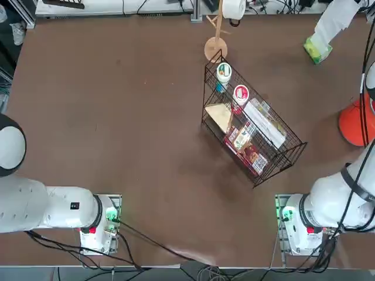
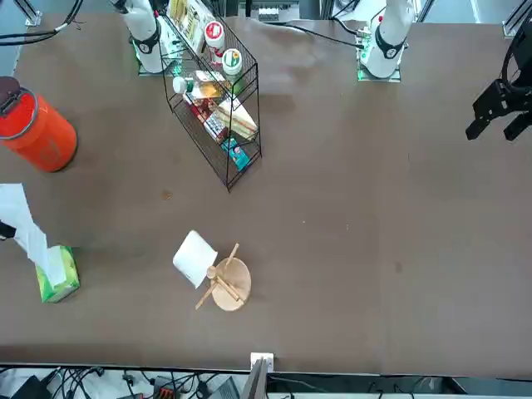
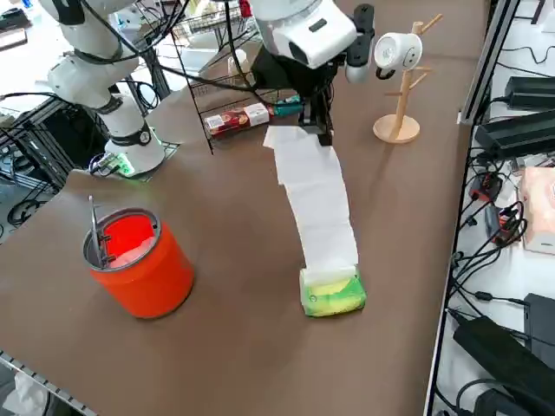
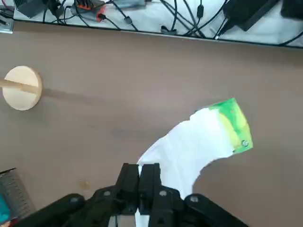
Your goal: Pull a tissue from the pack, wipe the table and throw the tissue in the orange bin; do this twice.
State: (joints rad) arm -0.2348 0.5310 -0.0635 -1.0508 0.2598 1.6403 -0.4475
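**Tissue drawn up from the pack, right jaws pinched on it**

I see the counter (image 3: 260, 286), dark brown, carrying everything. Largest on it is the black wire rack (image 1: 252, 126), loaded with food packets and jars, standing mid-counter. The orange bin (image 3: 139, 260) sits near the counter edge on the robot's right side, well apart from the rack, its mouth open upward with a handle resting across the rim. A wooden stand with a white mug (image 3: 399, 56) stands at the far side beyond the rack.

The right gripper (image 3: 323, 130) hangs above the counter between the rack and the pack, jaws closed on the upper end of a tissue (image 3: 316, 204). The tissue runs as a long white strip from the jaws down to the pack (image 3: 332, 293), its lower end still in the pack's top opening. The pack, light green, rests flat on the counter, beside the bin but apart from it.
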